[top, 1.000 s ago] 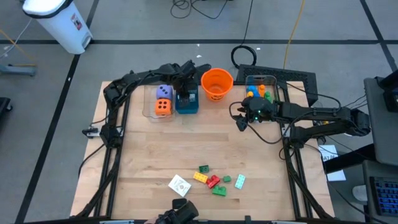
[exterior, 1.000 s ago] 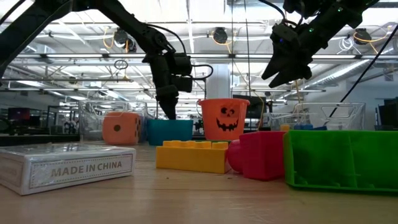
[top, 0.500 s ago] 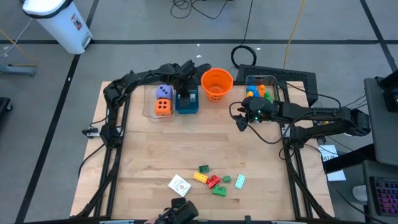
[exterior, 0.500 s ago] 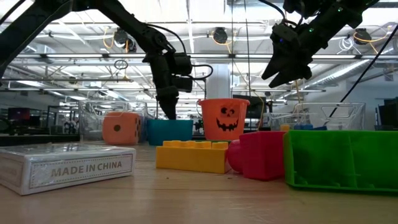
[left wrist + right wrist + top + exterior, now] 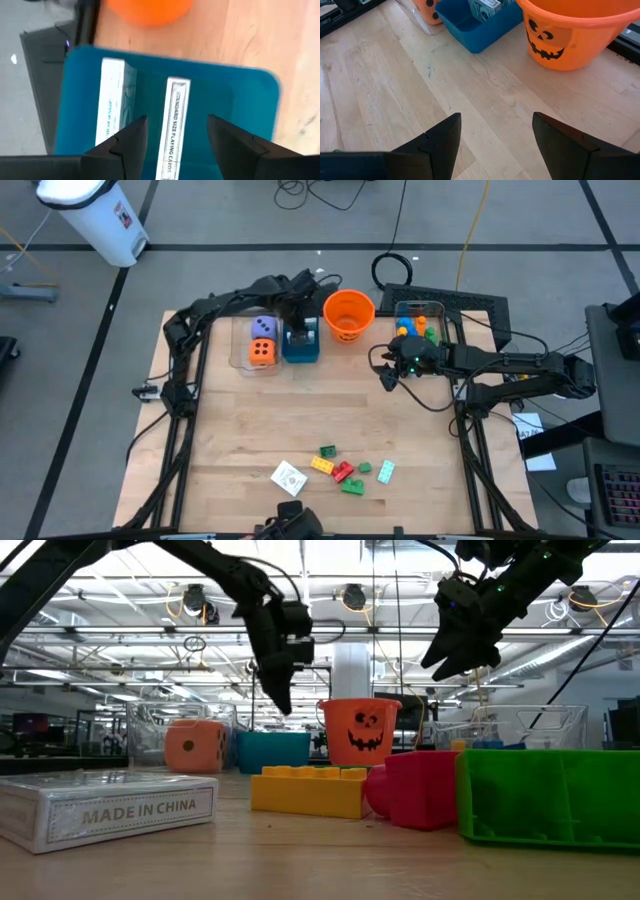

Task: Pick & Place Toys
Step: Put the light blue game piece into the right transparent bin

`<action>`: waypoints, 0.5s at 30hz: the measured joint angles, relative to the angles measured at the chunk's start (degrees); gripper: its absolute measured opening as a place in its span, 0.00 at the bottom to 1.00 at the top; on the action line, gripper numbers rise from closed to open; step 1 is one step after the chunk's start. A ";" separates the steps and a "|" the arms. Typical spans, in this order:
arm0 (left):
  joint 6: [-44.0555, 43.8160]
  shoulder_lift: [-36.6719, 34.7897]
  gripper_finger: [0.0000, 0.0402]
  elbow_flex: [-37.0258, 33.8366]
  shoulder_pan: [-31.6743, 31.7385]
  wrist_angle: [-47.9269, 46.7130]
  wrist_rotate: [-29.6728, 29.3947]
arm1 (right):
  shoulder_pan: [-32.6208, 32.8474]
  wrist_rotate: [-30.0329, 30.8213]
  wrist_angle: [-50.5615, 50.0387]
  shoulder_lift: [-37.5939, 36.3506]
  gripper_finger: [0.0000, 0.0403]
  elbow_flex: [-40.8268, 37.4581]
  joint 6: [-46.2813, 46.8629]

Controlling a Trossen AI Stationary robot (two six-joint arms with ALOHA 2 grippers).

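My left gripper (image 5: 298,310) (image 5: 282,705) hangs open, pointing down, just above the teal box (image 5: 301,345) (image 5: 240,115). Two white card packs stand on edge in the box; its fingers hover on either side of one pack (image 5: 176,115) without touching it, and the other pack (image 5: 112,105) stands beside. My right gripper (image 5: 386,376) (image 5: 492,125) waits open in the air right of the middle. Loose bricks (image 5: 345,468) and one card pack (image 5: 289,478) (image 5: 110,805) lie near the front edge. An orange die (image 5: 261,352) and a purple die (image 5: 263,328) sit in a clear bin.
An orange bucket (image 5: 348,315) (image 5: 570,35) stands right of the teal box. A clear bin (image 5: 418,325) with several rounded toys is at the far right. Bare wood lies across the table's middle (image 5: 300,410).
My left gripper has risen straight up out of the teal box, most of it in the last half second. The card packs stay standing in the box.
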 joint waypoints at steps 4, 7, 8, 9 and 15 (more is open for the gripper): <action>-0.18 -1.65 0.53 4.62 -0.82 -4.30 0.43 | 0.00 0.01 0.22 0.00 0.59 0.00 0.00; -0.90 -4.55 0.53 7.91 -0.84 -5.75 3.17 | 0.00 -0.01 0.43 0.00 0.59 0.00 -0.02; -1.74 -6.00 0.53 8.75 -0.75 -5.24 3.94 | 0.00 0.00 0.49 0.00 0.59 0.00 -0.14; -2.38 -7.69 0.53 9.41 -0.45 -4.65 4.71 | 0.00 0.00 0.50 0.00 0.59 0.00 -0.37; -11.32 -20.06 0.53 9.69 1.75 3.05 8.91 | 0.00 0.21 2.63 0.00 0.59 0.00 -1.97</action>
